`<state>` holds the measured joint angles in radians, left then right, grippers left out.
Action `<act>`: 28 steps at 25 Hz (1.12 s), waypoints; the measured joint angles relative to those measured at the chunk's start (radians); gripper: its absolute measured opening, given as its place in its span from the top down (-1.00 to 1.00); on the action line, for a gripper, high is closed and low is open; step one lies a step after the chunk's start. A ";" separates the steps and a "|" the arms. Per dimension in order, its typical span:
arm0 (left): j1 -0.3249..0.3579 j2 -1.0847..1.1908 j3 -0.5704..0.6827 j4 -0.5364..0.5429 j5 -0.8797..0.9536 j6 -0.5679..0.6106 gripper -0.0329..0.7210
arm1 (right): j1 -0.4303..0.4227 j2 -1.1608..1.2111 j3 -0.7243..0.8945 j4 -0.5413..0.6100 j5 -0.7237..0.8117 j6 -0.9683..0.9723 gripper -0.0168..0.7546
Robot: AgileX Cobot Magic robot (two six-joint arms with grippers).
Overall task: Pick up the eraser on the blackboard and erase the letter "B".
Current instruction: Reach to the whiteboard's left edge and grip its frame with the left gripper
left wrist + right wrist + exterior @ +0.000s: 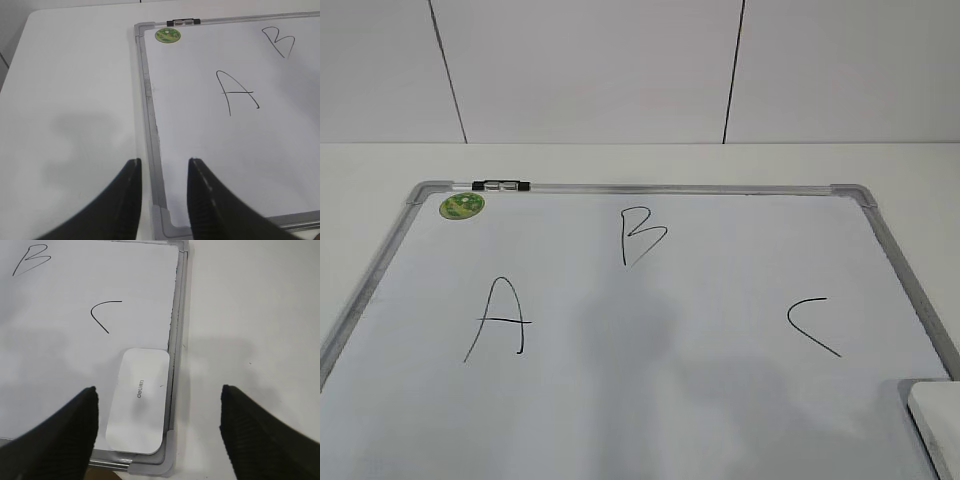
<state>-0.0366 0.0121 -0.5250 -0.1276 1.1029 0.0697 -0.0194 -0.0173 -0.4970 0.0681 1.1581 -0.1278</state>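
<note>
The white eraser [138,400] lies flat in the blackboard's near right corner against the frame; a part of it shows in the exterior view [937,425]. The blackboard [650,188] is a white board with a silver frame [175,355] [147,90]. The black letter "B" [642,236] is near the board's far middle, and shows in the left wrist view [280,41] and the right wrist view [31,259]. My right gripper [157,407] is open wide, above the eraser and the frame. My left gripper [164,172] is open over the board's near left corner. Neither gripper shows in the exterior view.
A black "A" [498,318] is at the left and a black "C" [812,325] at the right of the board. A round green sticker [462,206] and a black-and-silver clip [501,185] sit at the far left corner. The white table [640,160] surrounds the board.
</note>
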 joint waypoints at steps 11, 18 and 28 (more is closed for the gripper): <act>0.000 0.000 0.000 0.000 0.000 0.000 0.29 | 0.000 0.000 0.000 0.000 0.000 0.000 -0.56; 0.000 0.000 0.000 0.000 0.000 0.000 0.29 | 0.000 0.000 0.000 0.000 0.000 0.000 -0.56; 0.000 0.000 0.000 -0.037 -0.002 0.000 0.29 | 0.000 0.026 -0.023 0.002 0.038 0.024 -0.56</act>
<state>-0.0366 0.0121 -0.5250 -0.1645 1.1011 0.0697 -0.0194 0.0087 -0.5200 0.0704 1.1959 -0.1036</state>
